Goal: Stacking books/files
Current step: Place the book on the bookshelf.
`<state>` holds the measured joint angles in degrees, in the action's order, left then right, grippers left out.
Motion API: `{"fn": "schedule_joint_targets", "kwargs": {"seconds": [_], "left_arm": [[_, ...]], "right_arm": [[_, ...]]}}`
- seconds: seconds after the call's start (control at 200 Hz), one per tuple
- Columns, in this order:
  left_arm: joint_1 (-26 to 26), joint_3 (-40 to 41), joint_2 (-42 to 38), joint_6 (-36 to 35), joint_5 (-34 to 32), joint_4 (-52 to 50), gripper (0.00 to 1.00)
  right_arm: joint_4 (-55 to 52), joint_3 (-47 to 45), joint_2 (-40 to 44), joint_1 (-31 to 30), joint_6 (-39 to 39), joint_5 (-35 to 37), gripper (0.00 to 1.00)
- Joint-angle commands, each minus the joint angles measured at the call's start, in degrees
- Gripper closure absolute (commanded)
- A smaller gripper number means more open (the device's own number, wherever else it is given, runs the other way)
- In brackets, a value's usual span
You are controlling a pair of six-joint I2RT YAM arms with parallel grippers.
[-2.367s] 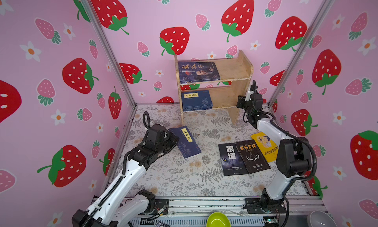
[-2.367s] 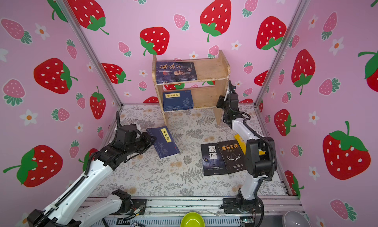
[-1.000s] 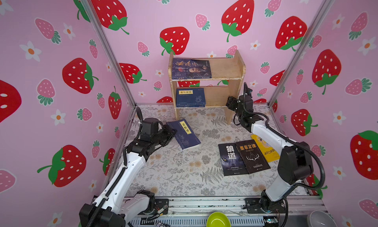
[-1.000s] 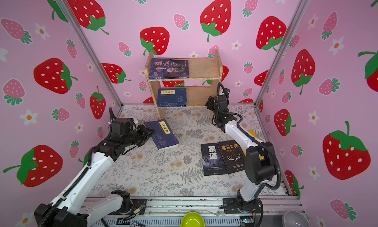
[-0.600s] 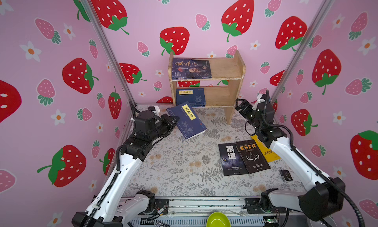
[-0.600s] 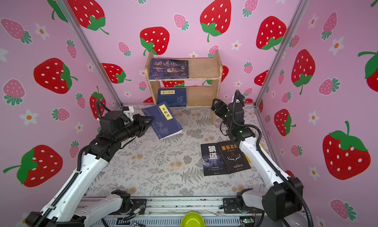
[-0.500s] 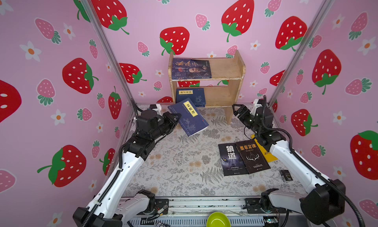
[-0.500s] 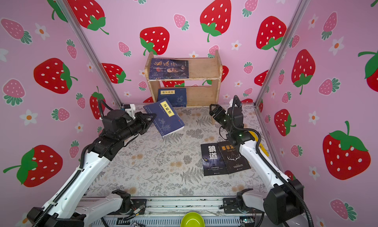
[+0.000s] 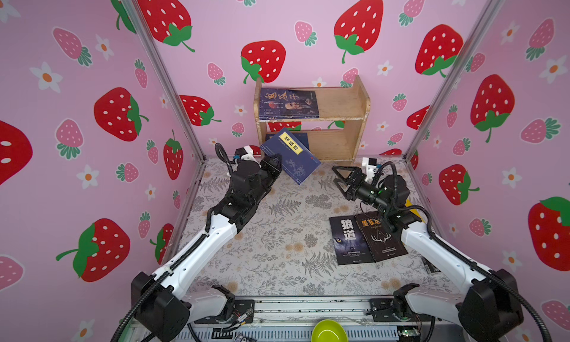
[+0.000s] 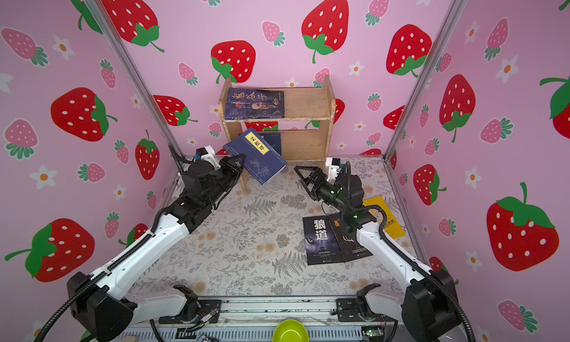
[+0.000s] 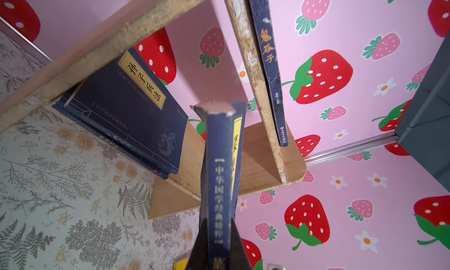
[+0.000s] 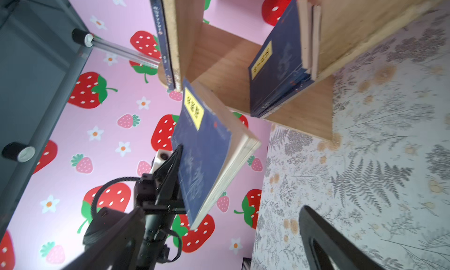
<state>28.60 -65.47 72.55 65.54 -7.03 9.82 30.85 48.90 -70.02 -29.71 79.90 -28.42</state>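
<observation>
My left gripper [image 9: 274,165] is shut on the lower edge of a navy book with a yellow label [image 9: 290,158], held tilted in the air just in front of the wooden shelf [image 9: 339,109]. In the left wrist view its spine [image 11: 219,183] runs out from between the jaws. More navy books [image 11: 126,103] lie on the lower shelf, and a blue portrait book [image 9: 288,104] lies on the top shelf. My right gripper [image 9: 336,175] stands open and empty, right of the held book and pointing at it. Two black books [image 9: 348,237] and a yellow one [image 10: 387,217] lie on the floor under the right arm.
Pink strawberry walls with metal corner posts [image 9: 172,87] close in the floral floor on three sides. A green bowl [image 9: 328,332] sits at the front rail. A small dark object [image 9: 430,266] lies by the right wall.
The left gripper lifted the navy book off the floor and carried it up to the shelf front. The right gripper came away from the shelf's right side, swung left and opened wide.
</observation>
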Motion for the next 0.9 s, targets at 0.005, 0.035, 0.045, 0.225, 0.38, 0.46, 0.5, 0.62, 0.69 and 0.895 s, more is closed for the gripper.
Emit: {"fn": "schedule_joint_targets", "kwargs": {"seconds": [0.005,0.035,0.045,0.225,0.38,0.46,0.5,0.62,0.69,0.895], "left_arm": [[0.82,-3.18,2.5,-0.34,-5.43,8.47,1.0],[0.96,-3.62,3.33,-0.15,-5.61,8.83,1.0],[0.96,-3.72,3.61,-0.15,-5.76,8.92,1.0],[2.25,-6.79,6.99,-2.97,-9.64,9.31,1.0],[2.51,-8.08,9.24,-3.41,-11.24,10.52,1.0],[2.55,-8.06,10.09,-2.92,-10.96,11.26,1.0],[2.59,-8.08,10.31,-2.85,-10.9,11.27,1.0],[2.6,-7.5,10.82,-2.1,-11.33,11.65,1.0],[2.6,-7.52,11.28,-1.92,-11.47,12.13,1.0],[2.59,-7.78,12.65,0.59,-11.14,13.2,1.0]], "right_arm": [[11.21,0.47,-4.0,-1.23,6.69,-2.4,0.0],[11.9,0.98,-5.21,-1.65,7.22,-2.37,0.01],[12.12,1.18,-5.65,-1.73,7.21,-2.41,0.01],[14.01,5.34,-12.01,-4.97,7.3,-1.93,0.04],[21.23,7.12,-16.92,-6.97,9.88,-1.23,0.08],[24.28,8.02,-19.15,-7.53,11.62,-0.95,0.13],[25.3,8.24,-19.97,-7.72,12.33,-0.41,0.14],[28.2,8.67,-21.66,-8.14,13.9,1.44,0.2],[28.73,9.14,-22.43,-8.42,14.35,2.48,0.23],[30.37,10.92,-25.25,-8.74,15.64,4.43,0.42]]}}
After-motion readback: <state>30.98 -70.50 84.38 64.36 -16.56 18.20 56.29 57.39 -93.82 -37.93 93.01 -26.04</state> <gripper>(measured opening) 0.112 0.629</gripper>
